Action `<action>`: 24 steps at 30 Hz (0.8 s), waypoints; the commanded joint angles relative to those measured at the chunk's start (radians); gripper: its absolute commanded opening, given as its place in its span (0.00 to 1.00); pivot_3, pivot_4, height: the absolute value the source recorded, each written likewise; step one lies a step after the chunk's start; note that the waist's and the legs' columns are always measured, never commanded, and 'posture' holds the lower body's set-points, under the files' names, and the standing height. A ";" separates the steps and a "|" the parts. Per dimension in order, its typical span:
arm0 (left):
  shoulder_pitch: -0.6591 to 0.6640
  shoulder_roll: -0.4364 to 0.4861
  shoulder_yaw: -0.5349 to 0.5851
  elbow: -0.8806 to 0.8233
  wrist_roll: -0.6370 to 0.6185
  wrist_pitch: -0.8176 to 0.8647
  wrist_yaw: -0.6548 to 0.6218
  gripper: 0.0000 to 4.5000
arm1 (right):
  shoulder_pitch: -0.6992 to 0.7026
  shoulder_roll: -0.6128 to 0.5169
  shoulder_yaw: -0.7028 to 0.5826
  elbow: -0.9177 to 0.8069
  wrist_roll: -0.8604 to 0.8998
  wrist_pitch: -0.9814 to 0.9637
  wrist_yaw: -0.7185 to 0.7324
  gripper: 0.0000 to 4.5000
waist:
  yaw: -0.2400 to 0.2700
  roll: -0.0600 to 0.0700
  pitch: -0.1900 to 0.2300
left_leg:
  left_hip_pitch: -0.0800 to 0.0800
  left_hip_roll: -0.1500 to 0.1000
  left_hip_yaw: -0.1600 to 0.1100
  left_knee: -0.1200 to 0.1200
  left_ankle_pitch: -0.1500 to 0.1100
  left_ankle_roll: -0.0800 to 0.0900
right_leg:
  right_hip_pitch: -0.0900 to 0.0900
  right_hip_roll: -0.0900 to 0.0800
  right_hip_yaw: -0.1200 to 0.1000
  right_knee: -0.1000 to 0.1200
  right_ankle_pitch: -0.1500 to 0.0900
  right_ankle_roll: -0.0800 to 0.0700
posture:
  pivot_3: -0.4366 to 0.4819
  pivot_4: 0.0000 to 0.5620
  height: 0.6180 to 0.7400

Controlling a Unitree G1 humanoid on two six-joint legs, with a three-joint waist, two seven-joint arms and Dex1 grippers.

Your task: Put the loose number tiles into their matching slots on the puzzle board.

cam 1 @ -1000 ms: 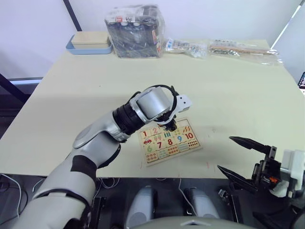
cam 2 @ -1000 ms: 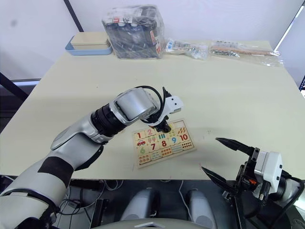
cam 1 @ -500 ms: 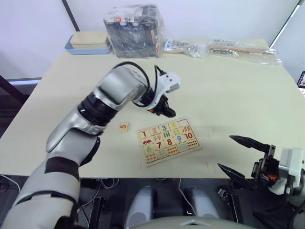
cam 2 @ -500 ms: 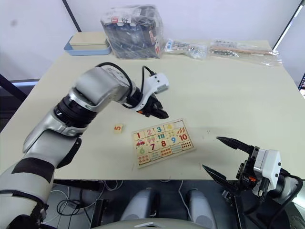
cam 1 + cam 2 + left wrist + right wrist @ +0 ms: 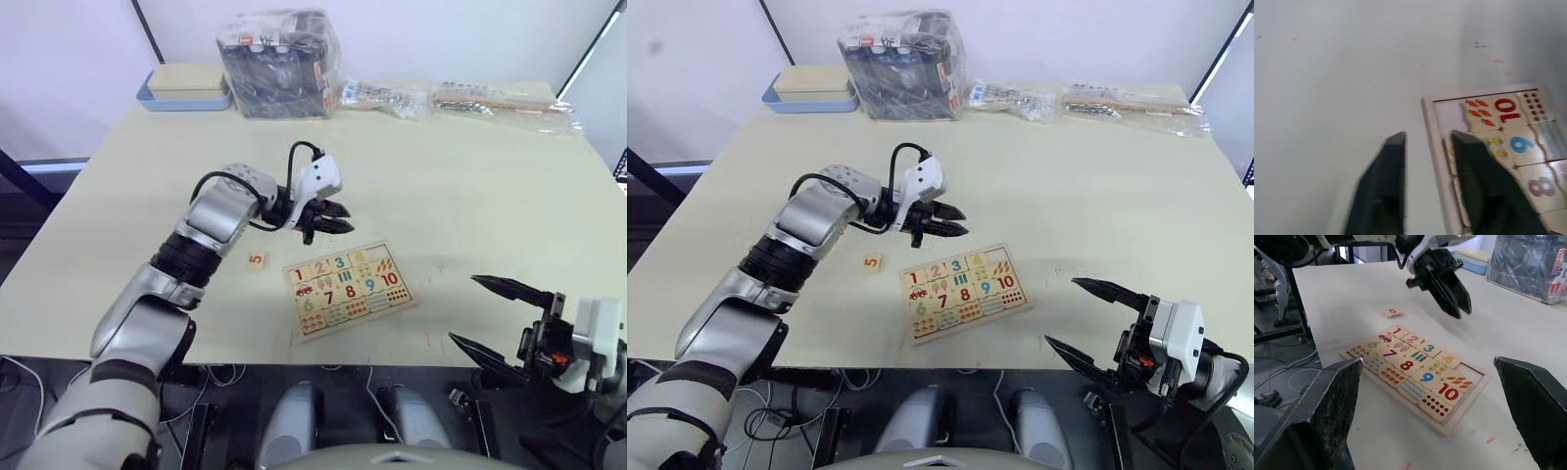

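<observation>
Empty-handed, the left gripper (image 5: 333, 220) hangs over the table (image 5: 470, 186) just past the far edge of the puzzle board (image 5: 349, 287), its two black fingers a little apart with nothing between them. The board lies below and on the robot's side of those fingertips, with tiles 1 to 4 seated in its top row and one bare slot (image 5: 1469, 371) left at the row's end, beside the 4 and above the 10. The last loose tile, the 5 tile (image 5: 256, 259), rests flat on the table, face up, behind the gripper toward the robot's left, near the board's left end but apart from it.

Judging from the layout, four placements are done and the fetch of the fifth is still to come. That move calls for the gripper to travel back toward the arm's own side, drop over the 5 tile, pinch its edges, then carry it across the board to the empty corner recess and set it square.

Low at the table's near edge, the right gripper (image 5: 1097, 321) waits with fingers spread wide, well clear of board and tile.
</observation>
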 commanded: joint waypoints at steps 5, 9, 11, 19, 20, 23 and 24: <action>0.007 -0.030 0.007 0.048 0.098 -0.108 -0.034 0.01 | 0.006 -0.017 -0.031 -0.017 0.021 -0.005 0.001 1.00 | 0.000 0.000 0.000 | 0.000 0.000 0.000 0.000 0.000 0.000 | 0.000 0.000 0.000 0.000 0.000 0.000 | 0.48 0.27 1.00; 0.019 -0.048 0.000 0.056 0.134 -0.123 -0.036 0.01 | 0.006 -0.019 -0.032 -0.018 0.022 -0.002 -0.001 1.00 | 0.000 0.000 0.000 | 0.000 0.000 0.000 0.000 0.000 0.000 | 0.000 0.000 0.000 0.000 0.000 0.001 | 0.48 0.27 1.00; 0.032 -0.061 -0.004 0.054 0.159 -0.130 -0.029 0.01 | 0.006 -0.020 -0.031 -0.020 0.022 0.000 -0.004 1.00 | 0.000 0.000 0.000 | 0.000 0.000 0.000 0.000 0.000 0.000 | 0.000 0.000 0.000 0.000 0.000 0.001 | 0.48 0.27 1.00; 0.059 -0.102 0.007 0.050 0.218 -0.127 -0.013 0.01 | 0.014 -0.025 -0.035 -0.034 0.028 0.007 -0.015 1.00 | 0.000 0.000 0.000 | 0.000 0.000 0.000 0.000 0.000 0.000 | 0.000 0.000 0.000 0.000 0.000 0.001 | 0.48 0.27 1.00; 0.062 -0.104 0.007 0.048 0.221 -0.127 -0.013 0.01 | 0.015 -0.027 -0.035 -0.036 0.029 0.008 -0.016 1.00 | 0.000 0.000 0.000 | 0.000 0.000 0.000 0.000 0.000 0.000 | 0.000 0.000 0.000 0.000 0.000 0.001 | 0.48 0.27 1.00; 0.069 -0.106 0.007 0.042 0.231 -0.126 -0.016 0.01 | 0.015 -0.031 -0.038 -0.037 0.033 0.009 -0.018 1.00 | 0.000 0.000 0.000 | 0.000 0.000 0.000 0.000 0.000 0.000 | 0.000 0.000 0.000 0.000 0.000 0.001 | 0.48 0.27 1.00; 0.071 -0.108 0.007 0.041 0.234 -0.126 -0.016 0.01 | 0.015 -0.033 -0.039 -0.037 0.034 0.009 -0.018 1.00 | 0.000 0.000 0.000 | 0.000 0.000 0.000 0.000 0.000 0.000 | 0.000 0.000 0.000 0.000 0.000 0.001 | 0.48 0.27 1.00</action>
